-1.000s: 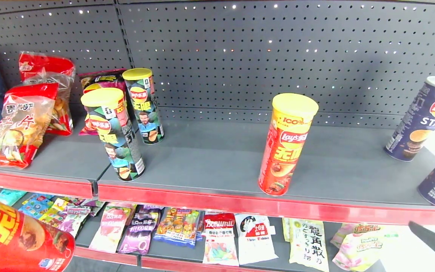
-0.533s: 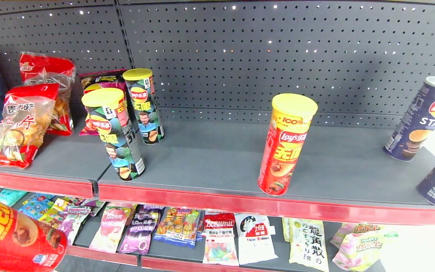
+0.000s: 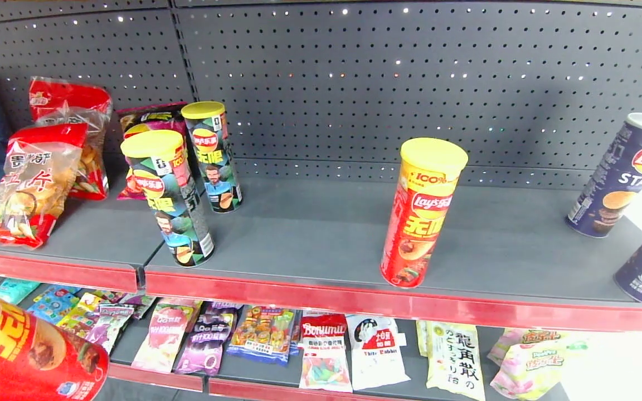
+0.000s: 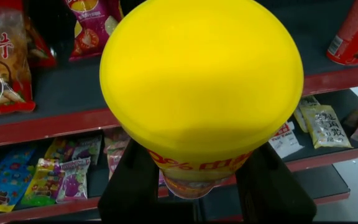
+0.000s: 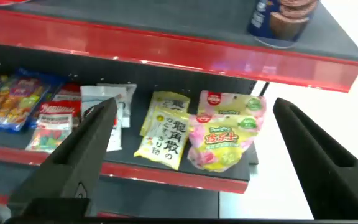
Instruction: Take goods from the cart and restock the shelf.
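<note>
Left gripper [image 4: 201,190] jaws pinch the red cylindrical crisp can with yellow lid [image 3: 20,351], below and left of the grey metal shelf [image 3: 310,234], base pointing shelfward; right gripper [image 5: 197,155] jaws spread, empty

Tally time! Two in red: one red can [image 3: 422,217] upright on the upper shelf [image 3: 310,234], another red can [image 3: 20,356] down at the left corner. Two patterned dark cans [image 3: 168,206]. Two navy cans [image 3: 616,178] over on the right. Two red-and-clear snack bags [image 3: 23,186], plus one purple chip bag [image 3: 151,118]. On the lower shelf [image 3: 154,380], packets [image 3: 324,351] overlap in a row: around a dozen, exact count hard to call.
</note>
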